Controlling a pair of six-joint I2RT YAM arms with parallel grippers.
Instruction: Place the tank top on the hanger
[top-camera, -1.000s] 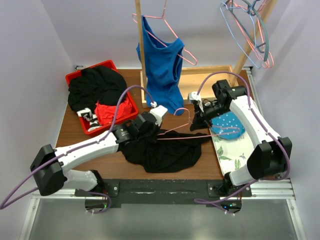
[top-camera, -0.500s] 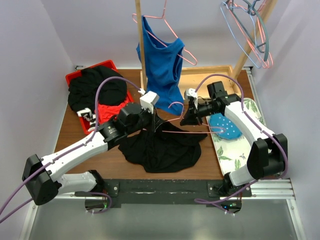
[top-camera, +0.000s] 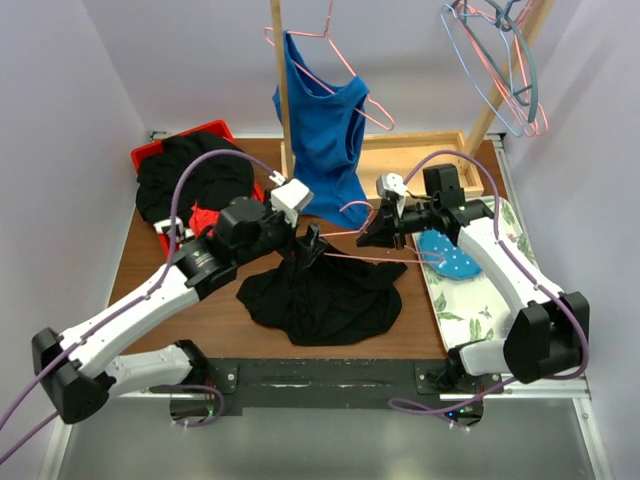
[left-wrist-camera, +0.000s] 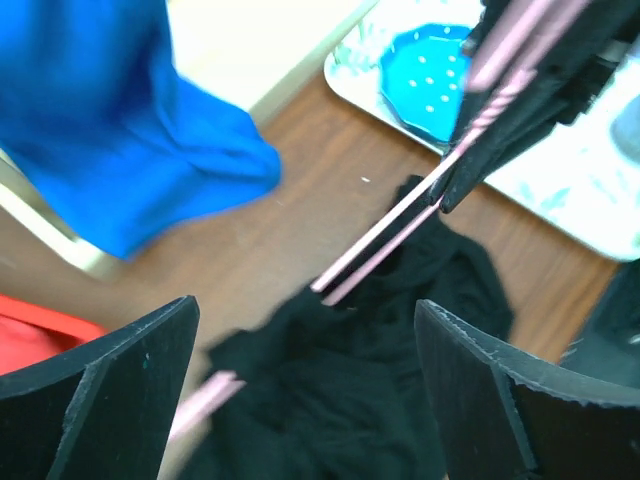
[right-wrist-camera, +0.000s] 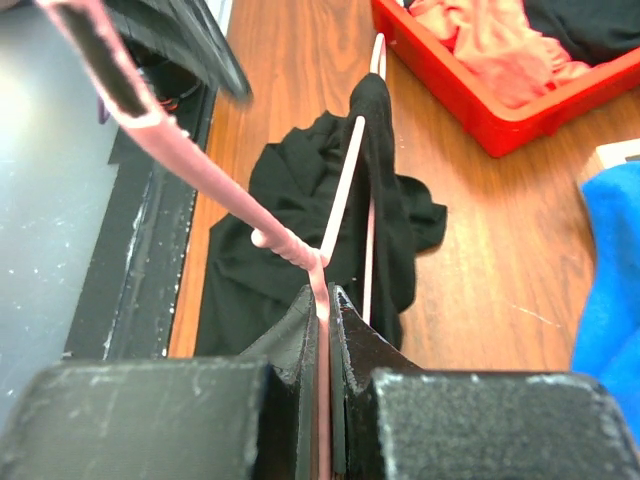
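The black tank top (top-camera: 322, 298) lies bunched on the wooden table, with one part lifted over the left end of the pink hanger (top-camera: 372, 260). My right gripper (top-camera: 374, 233) is shut on the hanger's neck (right-wrist-camera: 326, 300) and holds it well above the table. In the right wrist view the hanger wires (right-wrist-camera: 346, 188) run into the tank top (right-wrist-camera: 290, 205). My left gripper (top-camera: 311, 246) hovers just above that draped end, open, nothing between its fingers (left-wrist-camera: 120, 385). Below them lie the tank top (left-wrist-camera: 380, 385) and the hanger (left-wrist-camera: 395, 220).
A red bin (top-camera: 147, 158) at back left holds a black heap and red cloth. A blue top (top-camera: 325, 130) hangs from a wooden post. Spare hangers (top-camera: 500, 60) hang at top right. A floral tray (top-camera: 455, 305) with a blue dish sits right.
My left gripper has opened and let go of the tank top, which now hangs over the hanger's end. The left arm swung up and forward. The right gripper shifted the hanger slightly.
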